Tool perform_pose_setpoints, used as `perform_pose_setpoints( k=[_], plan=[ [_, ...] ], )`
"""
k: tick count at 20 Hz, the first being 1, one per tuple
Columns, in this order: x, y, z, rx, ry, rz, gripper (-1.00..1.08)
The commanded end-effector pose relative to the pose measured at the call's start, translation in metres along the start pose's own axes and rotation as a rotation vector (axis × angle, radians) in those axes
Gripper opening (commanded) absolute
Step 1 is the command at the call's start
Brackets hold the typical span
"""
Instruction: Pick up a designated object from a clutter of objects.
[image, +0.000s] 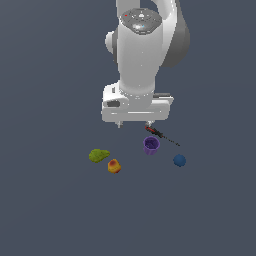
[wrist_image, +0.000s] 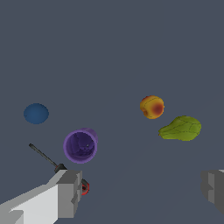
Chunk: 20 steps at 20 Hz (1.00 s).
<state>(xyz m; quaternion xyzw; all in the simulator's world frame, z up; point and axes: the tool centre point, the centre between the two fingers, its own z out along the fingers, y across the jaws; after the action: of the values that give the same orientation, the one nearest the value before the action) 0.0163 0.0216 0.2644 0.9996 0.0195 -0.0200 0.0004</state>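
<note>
Blue ball (image: 179, 160) sits on the floor at the exterior view's right, apart from the purple cup (image: 151, 145) & screwdriver (image: 162, 134). Looks smooth, rigid, prob light — it'll roll, so you pinch it across the widest part, fingers level. Gripper (wrist_image: 142, 192) hangs above w/ jaws wide, holding nothing.

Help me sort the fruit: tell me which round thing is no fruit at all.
The plain dark-blue smooth ball, alone at the exterior view's right. The orange-yellow round fruit has a red blush and sits beside the green lumpy fruit.
</note>
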Motion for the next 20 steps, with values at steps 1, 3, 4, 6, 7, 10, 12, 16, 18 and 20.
perform_pose_setpoints(
  k=[1,3,4,6,7,10,12,16,18,20],
  plan=[
    [0.010,-0.019,0.016,-0.009,0.003,-0.040,1.00],
    [0.018,-0.037,0.031,-0.017,0.006,-0.077,1.00],
    [0.023,-0.047,0.039,-0.020,0.008,-0.098,1.00],
    [0.030,-0.070,0.057,-0.025,0.012,-0.143,1.00],
    [0.034,-0.081,0.067,-0.027,0.014,-0.165,1.00],
    [0.041,-0.117,0.096,-0.029,0.021,-0.232,1.00],
    [0.044,-0.139,0.113,-0.028,0.025,-0.272,1.00],
    [0.044,-0.175,0.143,-0.022,0.032,-0.336,1.00],
    [0.044,-0.190,0.155,-0.019,0.034,-0.361,1.00],
    [0.043,-0.202,0.164,-0.015,0.036,-0.381,1.00]
  ],
)
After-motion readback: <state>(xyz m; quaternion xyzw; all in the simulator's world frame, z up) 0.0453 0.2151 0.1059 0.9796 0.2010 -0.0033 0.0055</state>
